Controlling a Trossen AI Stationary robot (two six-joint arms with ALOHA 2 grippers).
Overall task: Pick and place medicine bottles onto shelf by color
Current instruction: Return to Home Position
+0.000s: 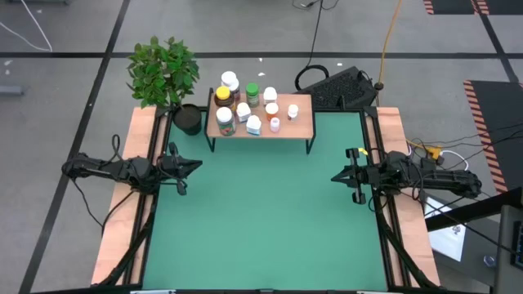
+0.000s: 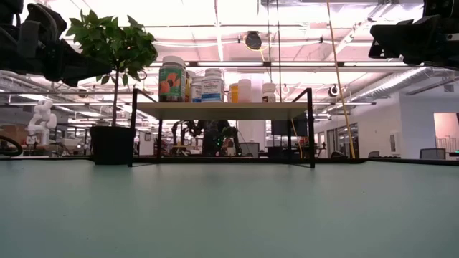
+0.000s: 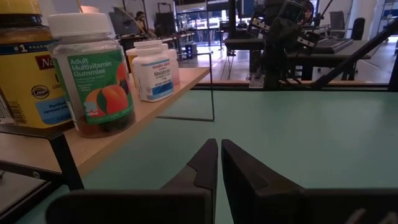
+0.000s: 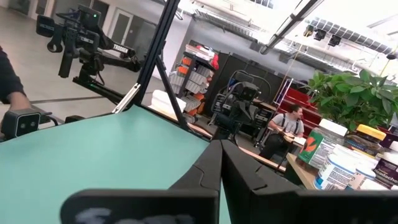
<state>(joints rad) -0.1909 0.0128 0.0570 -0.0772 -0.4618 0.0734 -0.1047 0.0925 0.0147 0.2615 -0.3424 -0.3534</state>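
Green table (image 1: 261, 220): wooden rails (image 1: 121, 220) along left and right; left gripper (image 1: 194, 166) hangs over its left edge, right gripper (image 1: 335, 176) over its right edge, both pointing inward, well apart from the shelf; on my wrist feeds each pair of fingers sits pressed narrow, holding nothing; potted plant (image 1: 162, 69): far-left corner, just beside the shelf; shelf (image 1: 304, 122): far edge of the table, centre; keyboard (image 1: 339, 88): off the table's right side, toward the near-right corner; medicine bottles (image 1: 245, 110): I count about ten, upright, clustered on the shelf's left and middle; white-capped gummy bottle (image 3: 93, 74) at its near-left corner.
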